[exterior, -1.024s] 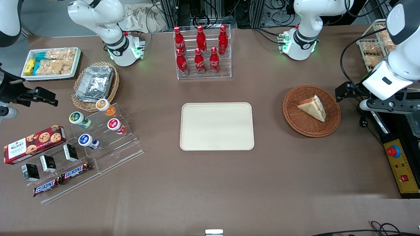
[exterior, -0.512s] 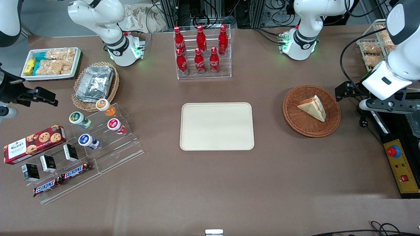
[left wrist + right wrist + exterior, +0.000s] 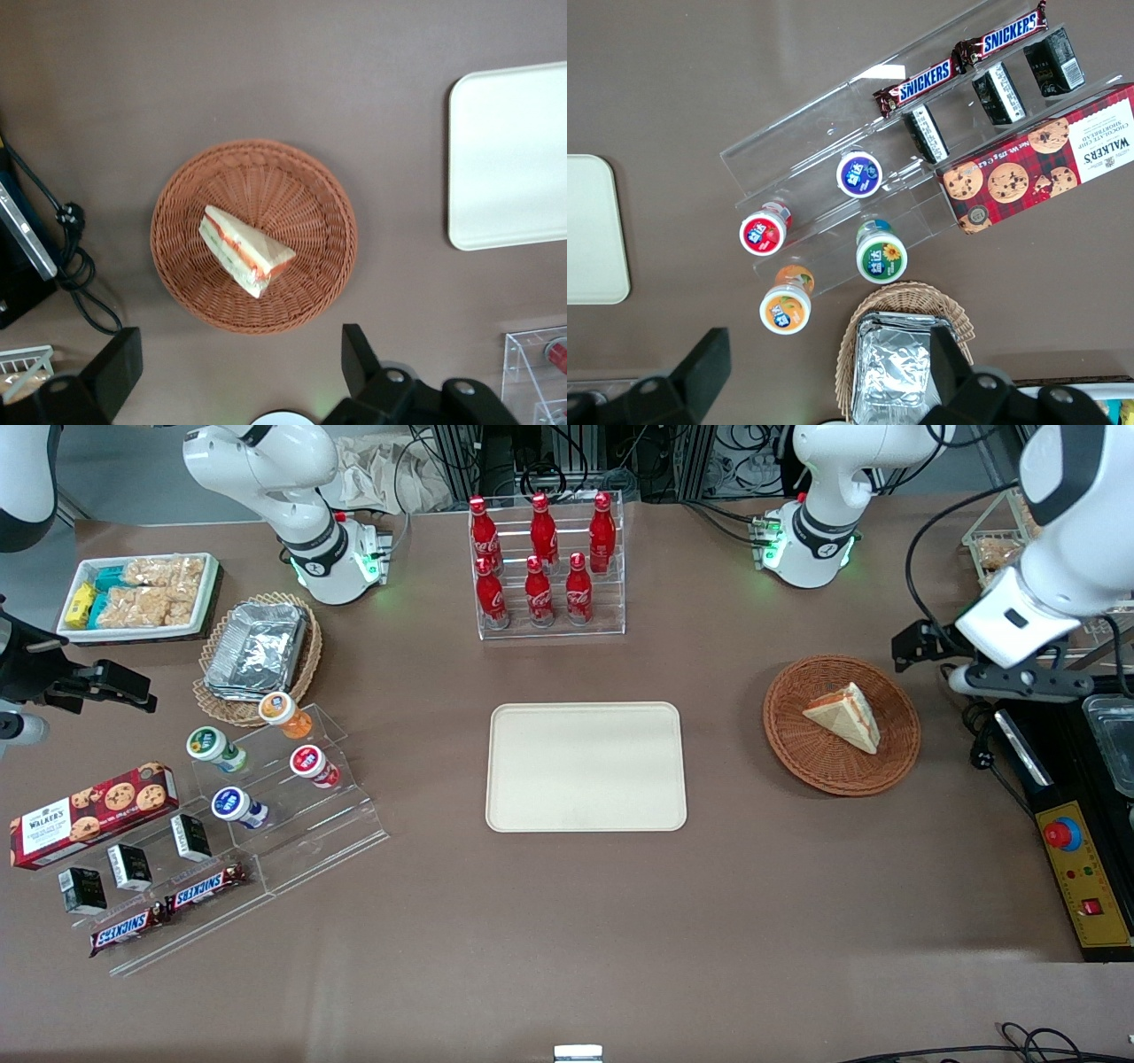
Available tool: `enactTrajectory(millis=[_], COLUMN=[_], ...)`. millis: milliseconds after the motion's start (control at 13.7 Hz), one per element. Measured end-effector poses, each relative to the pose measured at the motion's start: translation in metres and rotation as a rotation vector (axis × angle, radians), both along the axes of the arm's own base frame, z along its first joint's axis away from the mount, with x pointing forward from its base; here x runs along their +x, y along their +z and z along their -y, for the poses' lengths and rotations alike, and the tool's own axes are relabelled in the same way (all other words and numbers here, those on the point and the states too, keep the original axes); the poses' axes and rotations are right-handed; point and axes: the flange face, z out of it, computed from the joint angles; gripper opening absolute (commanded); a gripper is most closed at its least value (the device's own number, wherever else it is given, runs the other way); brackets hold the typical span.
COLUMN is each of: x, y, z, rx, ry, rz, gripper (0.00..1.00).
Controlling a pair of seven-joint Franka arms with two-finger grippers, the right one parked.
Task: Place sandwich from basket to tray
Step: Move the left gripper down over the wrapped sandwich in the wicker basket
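Lying nearest the front camera among the task's things, the tray (image 3: 586,767) is sitting bare at mid-table. Toward the working arm's end, the basket (image 3: 802,731) is resting apart from it, and the sandwich (image 3: 843,716) is lying inside it, cut edge showing. Farther back and higher, the left gripper (image 3: 237,367) is hovering near the basket's rim, fingers spread wide and grasping nothing.
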Motion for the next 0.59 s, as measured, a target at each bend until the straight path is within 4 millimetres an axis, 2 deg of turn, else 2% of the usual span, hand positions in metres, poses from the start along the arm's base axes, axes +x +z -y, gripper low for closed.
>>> enactTrajectory(millis=[293, 585], x=[-0.033, -0.039], y=[-0.029, -0.055], z=[-0.002, -0.002], rx=[0.014, 0.029], ry=[0.128, 0.307], rz=[0.016, 0.012], gripper=[1.00, 1.00])
